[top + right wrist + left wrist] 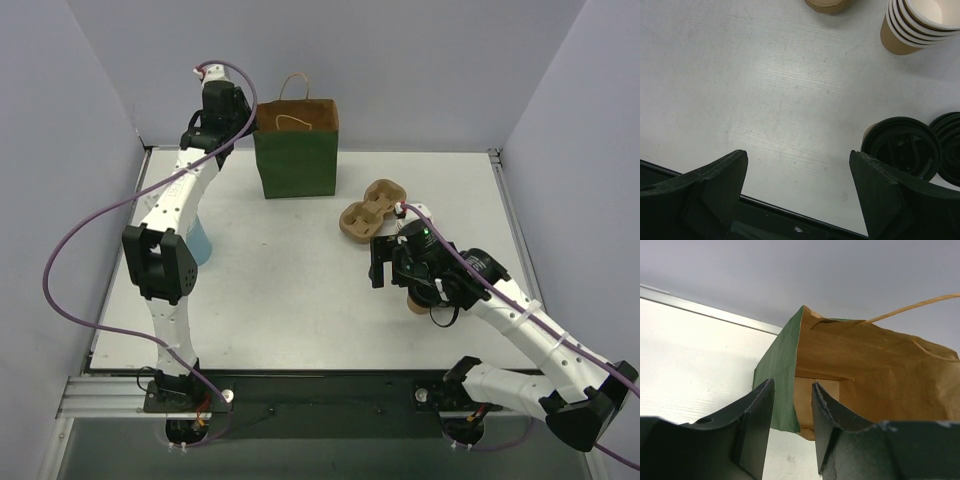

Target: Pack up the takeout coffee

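Note:
The takeout coffee (901, 154), a brown paper cup under a black lid, stands on the table in the right wrist view, just beyond my right finger (890, 195). My right gripper (797, 170) hangs open over bare table, its jaws wide apart with nothing between them. The green paper bag (296, 150) stands upright at the back of the table with its mouth open. My left gripper (792, 385) is at the bag's left top edge. Its jaws stand partly apart, the bag's green side wall (782, 375) shows in the gap, and neither finger touches it.
A loose black lid (949, 150) lies right of the coffee. A stack of unlidded tan cups (920, 22) and a brown pulp cup carrier (372, 210) sit further out. A blue object (201, 243) shows behind the left arm. Walls enclose the table on three sides.

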`<state>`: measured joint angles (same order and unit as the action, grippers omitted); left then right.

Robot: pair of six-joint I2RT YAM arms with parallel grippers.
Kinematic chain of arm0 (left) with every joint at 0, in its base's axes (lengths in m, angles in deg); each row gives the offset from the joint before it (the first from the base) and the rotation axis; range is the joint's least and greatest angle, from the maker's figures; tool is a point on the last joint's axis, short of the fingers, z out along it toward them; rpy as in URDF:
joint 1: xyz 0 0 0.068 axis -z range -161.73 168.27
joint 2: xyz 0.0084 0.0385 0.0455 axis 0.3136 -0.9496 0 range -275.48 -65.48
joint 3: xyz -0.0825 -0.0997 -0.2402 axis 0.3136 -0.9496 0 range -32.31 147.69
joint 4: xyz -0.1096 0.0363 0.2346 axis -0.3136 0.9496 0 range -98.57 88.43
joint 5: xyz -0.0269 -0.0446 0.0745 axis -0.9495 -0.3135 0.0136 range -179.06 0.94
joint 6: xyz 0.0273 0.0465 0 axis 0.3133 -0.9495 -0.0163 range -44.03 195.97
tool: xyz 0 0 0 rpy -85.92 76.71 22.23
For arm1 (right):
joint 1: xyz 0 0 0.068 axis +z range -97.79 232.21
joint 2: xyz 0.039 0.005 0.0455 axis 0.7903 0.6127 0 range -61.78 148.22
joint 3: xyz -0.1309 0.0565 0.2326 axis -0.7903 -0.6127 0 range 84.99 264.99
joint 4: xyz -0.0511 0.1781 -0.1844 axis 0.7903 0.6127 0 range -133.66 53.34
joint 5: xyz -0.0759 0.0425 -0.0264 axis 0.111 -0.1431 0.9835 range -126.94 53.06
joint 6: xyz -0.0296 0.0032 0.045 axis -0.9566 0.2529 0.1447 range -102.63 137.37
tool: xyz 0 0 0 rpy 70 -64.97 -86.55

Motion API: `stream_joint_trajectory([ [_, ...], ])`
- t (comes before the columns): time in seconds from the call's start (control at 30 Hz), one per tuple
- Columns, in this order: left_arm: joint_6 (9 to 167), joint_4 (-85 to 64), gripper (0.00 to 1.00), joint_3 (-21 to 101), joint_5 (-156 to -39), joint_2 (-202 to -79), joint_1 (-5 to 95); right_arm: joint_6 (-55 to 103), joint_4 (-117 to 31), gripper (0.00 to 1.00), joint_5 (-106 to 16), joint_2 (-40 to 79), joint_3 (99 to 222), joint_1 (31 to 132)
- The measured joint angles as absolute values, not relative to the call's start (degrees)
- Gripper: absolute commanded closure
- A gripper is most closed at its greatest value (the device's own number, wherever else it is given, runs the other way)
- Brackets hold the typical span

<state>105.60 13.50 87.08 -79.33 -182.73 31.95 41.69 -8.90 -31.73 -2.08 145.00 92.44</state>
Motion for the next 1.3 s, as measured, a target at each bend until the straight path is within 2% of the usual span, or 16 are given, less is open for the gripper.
stream_joint_trajectory([
  [0.13, 104.3, 15.4, 0.54, 88.2, -79.0, -183.0, 31.9, 41.7, -9.2, 0.14, -31.6, -2.1, 145.0, 92.4],
  [0.27, 103.5, 15.9, 0.64, 91.1, -79.0, -184.0, 31.9, 41.7, -9.5, 0.13, -31.6, -2.1, 145.0, 92.5],
  [0.33, 103.1, 16.0, 0.65, 92.0, -79.3, -184.5, 31.9, 41.7, -9.7, 0.13, -31.5, -2.0, 145.0, 92.5],
  [0.5, 102.1, 17.1, 0.59, 92.2, -80.1, -184.9, 31.9, 41.7, -9.9, 0.13, -31.4, -2.0, 145.0, 92.7],
  [0.67, 101.2, 18.0, 0.58, 92.2, -80.1, -185.6, 31.9, 41.7, -10.0, 0.13, -31.3, -2.0, 145.0, 92.8],
  [0.73, 101.0, 18.0, 0.65, 92.2, -80.2, -186.2, 31.9, 41.7, -10.0, 0.13, -31.3, -2.0, 145.0, 92.8],
  [0.77, 100.9, 18.0, 0.74, 92.2, -80.3, -186.5, 31.9, 41.7, -10.0, 0.13, -31.3, -2.0, 145.0, 92.8],
  [0.9, 100.4, 18.6, 0.92, 92.2, -81.1, -187.3, 31.9, 41.7, -10.0, 0.13, -31.2, -2.0, 145.0, 92.8],
  [1.0, 99.0, 19.2, 0.99, 92.2, -82.6, -187.2, 31.9, 41.7, -10.0, 0.13, -31.2, -2.0, 145.0, 92.8],
  [1.2, 94.6, 22.6, 1.0, 91.7, -91.7, -185.1, 31.0, 41.5, -10.0, 0.13, -31.2, -2.9, 145.0, 92.8],
  [1.3, 92.2, 24.1, 1.0, 87.5, -97.0, -181.0, 29.8, 41.5, -9.9, 0.13, -31.2, -4.4, 145.3, 92.8],
])
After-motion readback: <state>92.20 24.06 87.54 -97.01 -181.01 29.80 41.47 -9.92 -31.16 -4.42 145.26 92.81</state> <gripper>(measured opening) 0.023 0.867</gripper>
